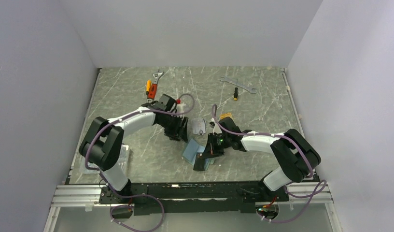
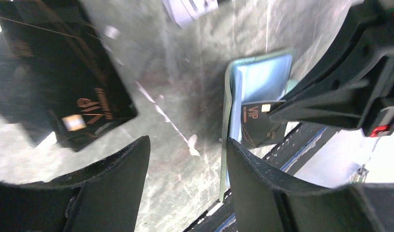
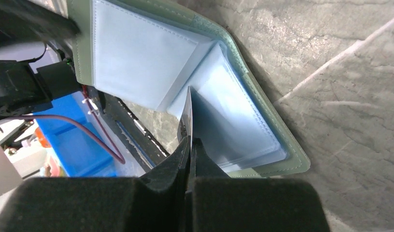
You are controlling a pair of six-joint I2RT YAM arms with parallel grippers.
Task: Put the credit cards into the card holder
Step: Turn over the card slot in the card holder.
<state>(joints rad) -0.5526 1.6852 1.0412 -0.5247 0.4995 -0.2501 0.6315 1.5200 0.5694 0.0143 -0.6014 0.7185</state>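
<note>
Black card (image 3: 189, 116) edge-on, holder (image 3: 137, 58) top cut off

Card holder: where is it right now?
Top view: card holder lies open at near centre, between the left pincer and the right pincer's black card.

The opened card holder (image 1: 189, 151) lies near the table's (image 1: 262, 159) front edge, between the arms. The right gripper (image 1: 208, 153) hangs over its right side, a black card (image 1: 202, 163) at its tip (grip unclear); the left gripper (image 1: 181, 133) hovers just behind.
</note>
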